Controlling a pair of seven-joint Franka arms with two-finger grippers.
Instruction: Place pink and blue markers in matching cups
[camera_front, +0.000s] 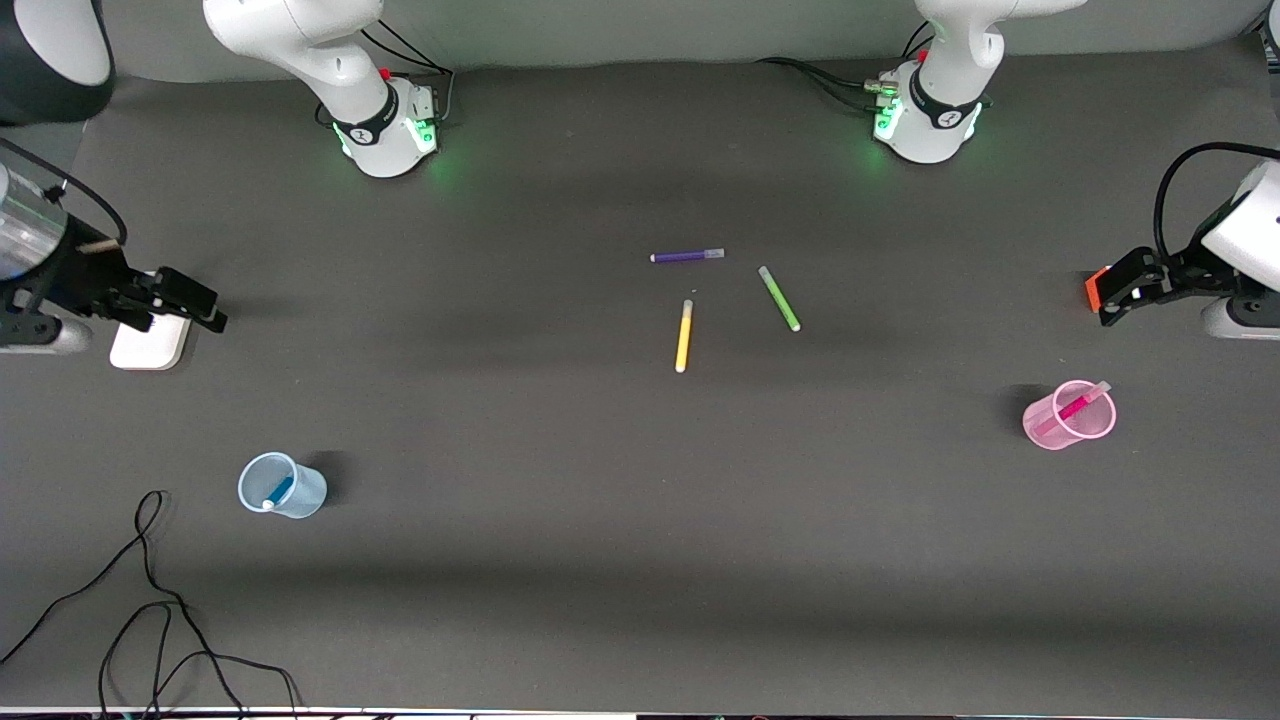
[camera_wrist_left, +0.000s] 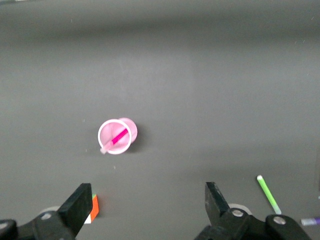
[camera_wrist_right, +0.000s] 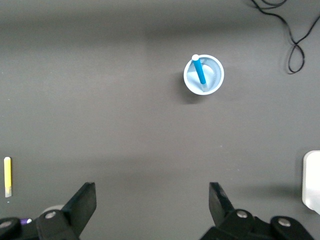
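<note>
The pale blue cup (camera_front: 306, 494) stands toward the right arm's end of the table with the blue marker (camera_front: 277, 492) leaning inside it. The pink cup (camera_front: 1040, 426) stands toward the left arm's end with the pink marker (camera_front: 1076, 406) leaning inside it. My right gripper (camera_front: 205, 308) is open and empty above the table at its own end. My left gripper (camera_front: 1112, 303) is open and empty above the table at its own end. The right wrist view shows the blue cup (camera_wrist_right: 219, 76) and blue marker (camera_wrist_right: 200, 71) past the open gripper (camera_wrist_right: 152, 199). The left wrist view shows the pink cup (camera_wrist_left: 100, 136) and pink marker (camera_wrist_left: 119, 136) past the open gripper (camera_wrist_left: 149, 199).
A purple pen (camera_front: 687, 256), a green pen (camera_front: 779, 298) and a yellow pen (camera_front: 684, 336) lie mid-table. A white block (camera_front: 150, 347) lies under the right gripper, an orange block (camera_front: 1096, 288) by the left gripper. A black cable (camera_front: 150, 610) trails near the front camera at the right arm's end.
</note>
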